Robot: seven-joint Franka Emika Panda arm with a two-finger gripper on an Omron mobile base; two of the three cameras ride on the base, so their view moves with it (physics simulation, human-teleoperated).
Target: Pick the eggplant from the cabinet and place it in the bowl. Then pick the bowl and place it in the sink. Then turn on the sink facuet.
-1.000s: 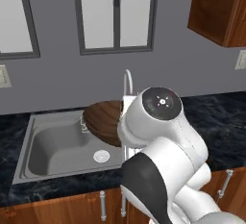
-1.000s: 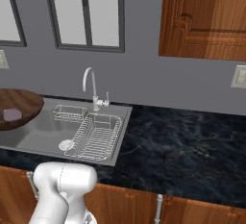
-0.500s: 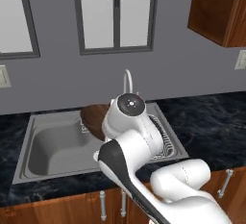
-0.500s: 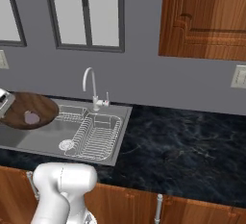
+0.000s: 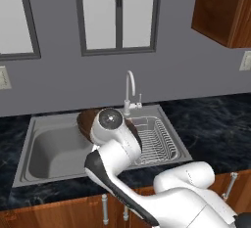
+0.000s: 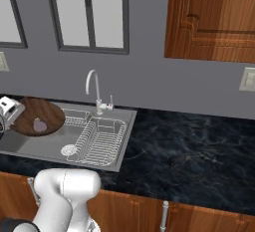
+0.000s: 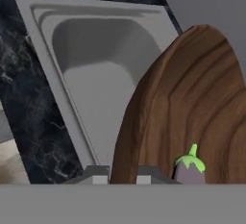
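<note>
Overhead, 2 windows [image 5: 117, 14], grey wall, dark marbled counter [image 6: 189, 144], sink [image 5: 54, 148]

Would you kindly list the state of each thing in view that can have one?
claw: shut on the bowl's rim
bowl: held above the sink, eggplant inside
eggplant: lying in the bowl
sink: wire dish rack and small basket inside, no water showing
sink facuet: no water running
cabinet: door closed

no readable text, labels or numbers anywhere.
</note>
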